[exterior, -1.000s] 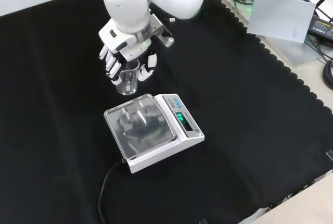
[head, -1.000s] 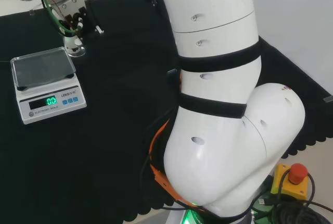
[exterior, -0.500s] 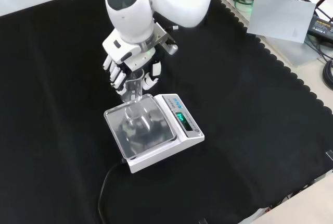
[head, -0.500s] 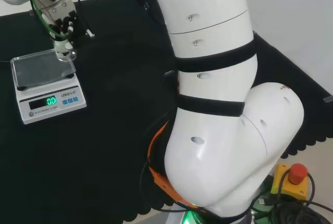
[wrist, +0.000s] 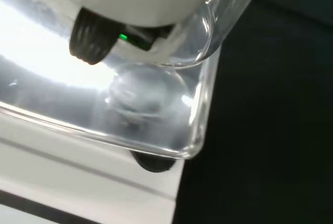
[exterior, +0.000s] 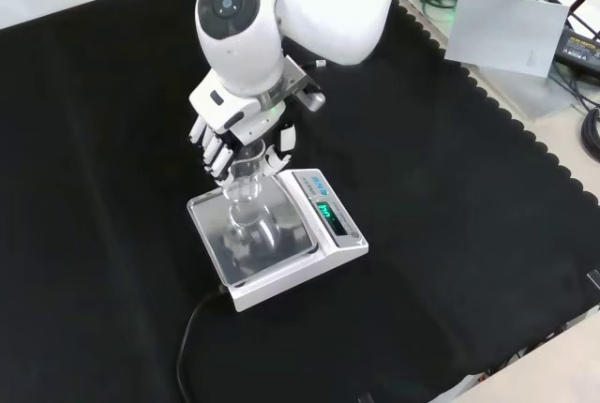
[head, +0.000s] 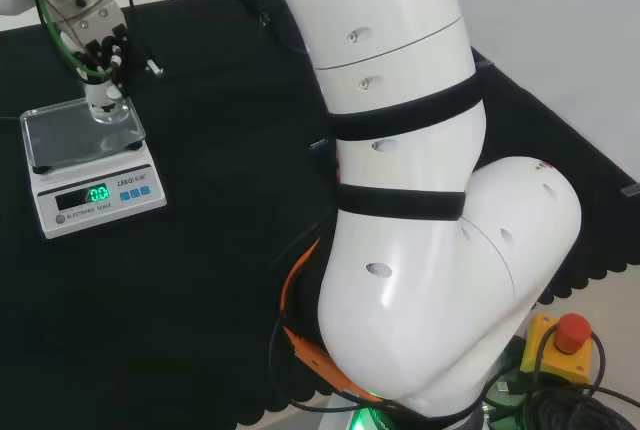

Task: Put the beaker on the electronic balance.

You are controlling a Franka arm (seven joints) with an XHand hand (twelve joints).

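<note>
Cloth (exterior: 94, 187): black, covers the bench; bare on the left of the front view.
Cable (exterior: 192, 328): dark lead running off the balance's near left corner across the cloth in the front view.
Hand (exterior: 234, 136): comes down from the white arm (exterior: 281, 9) and sits over the far edge of the balance in the front view; in the head view the hand (head: 95, 45) is at the upper left, above the pan's right back corner.
Fingers (exterior: 214, 155): curled around the beaker, with the thumb on its other side, so the glass is grasped between them.
Beaker (exterior: 246, 192): clear, upright, held in the hand, over the far part of the pan in the front view. Its base is low against the pan; whether it touches or hangs just above, I cannot tell. In the head view the beaker (head: 103, 110) stands at the pan's right back part. In the wrist view the beaker (wrist: 151, 91) shows its round base close over the shiny plate.
Balance (exterior: 309, 253): white body with a square shiny pan (exterior: 281, 244) on top; green lit display on the side facing right in the front view. In the head view the balance (head: 90, 195) is at the left, display toward the camera.
Pan corner (wrist: 192, 146): rounded, with dark cloth beside it in the wrist view.
</note>
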